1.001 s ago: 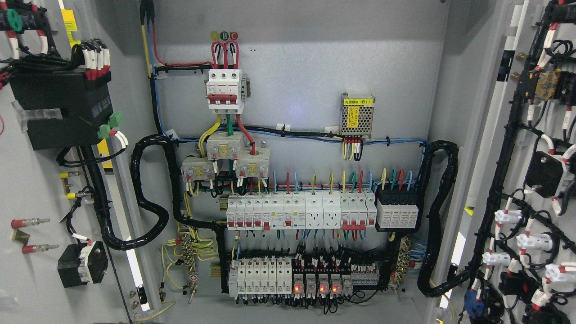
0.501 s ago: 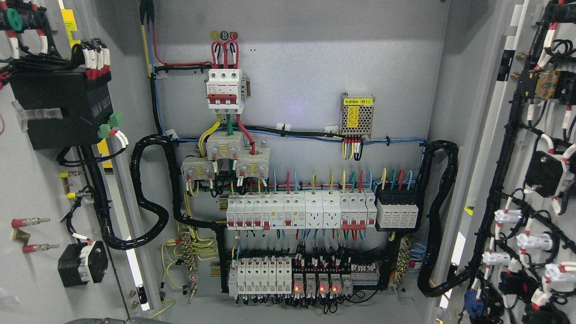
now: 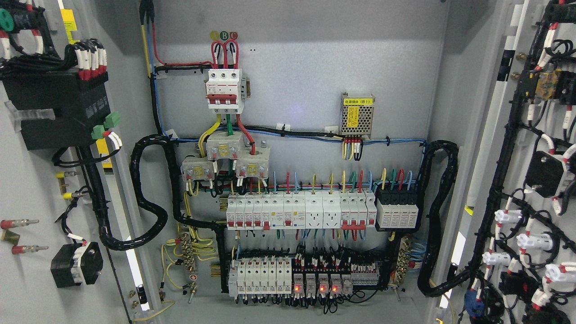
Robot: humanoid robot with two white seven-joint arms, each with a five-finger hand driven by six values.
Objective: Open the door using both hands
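Observation:
The electrical cabinet stands with both doors swung wide. The left door (image 3: 31, 189) fills the picture's left edge, its grey inner face carrying a black module (image 3: 56, 110) and wiring. The right door (image 3: 508, 148) fills the right edge, lined with black cable looms and white connectors. Between them the grey back panel (image 3: 297, 81) shows rows of white breakers (image 3: 299, 211). Neither of my hands nor any arm shows in the head view.
A red-and-white main breaker (image 3: 225, 87) sits high on the panel, a small power supply (image 3: 357, 114) to its right. Thick black cable bundles (image 3: 148, 193) loop at both sides of the cabinet. Lower relays (image 3: 315, 281) glow red.
The left door has swung a little further left, its parts shifting toward the picture's edge. A dark shape at the bottom left half a second ago is gone. The right door has not moved.

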